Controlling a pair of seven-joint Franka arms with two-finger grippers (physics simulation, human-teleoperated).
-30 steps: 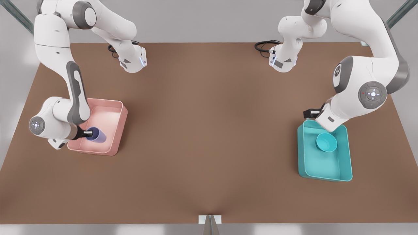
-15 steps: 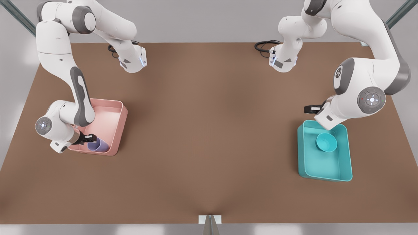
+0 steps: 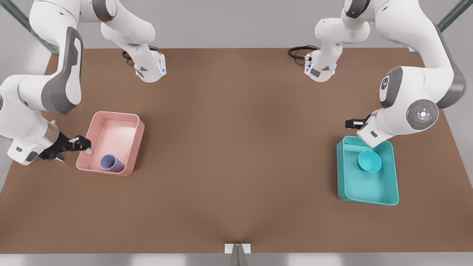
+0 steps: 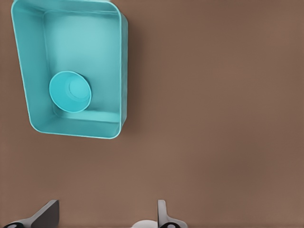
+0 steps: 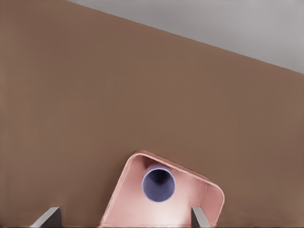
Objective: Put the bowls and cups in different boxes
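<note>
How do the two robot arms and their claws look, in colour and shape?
Both arms have glossy white rounded shells with grey joint bands and round grey caps with small lights. Black cables coil at both bases. The right claw is black with pale fingertips; the left claw is black too.

It was a simulated robot test bench, not a lived-in room. A bare brown table (image 3: 236, 155) filled the scene, with two white arms (image 3: 414, 92) bolted at its far edge beside black cables (image 3: 301, 50). Grey metal frame struts (image 3: 452, 13) crossed plain grey walls, and a small camera mount (image 3: 237, 248) sat at the near edge.
</note>
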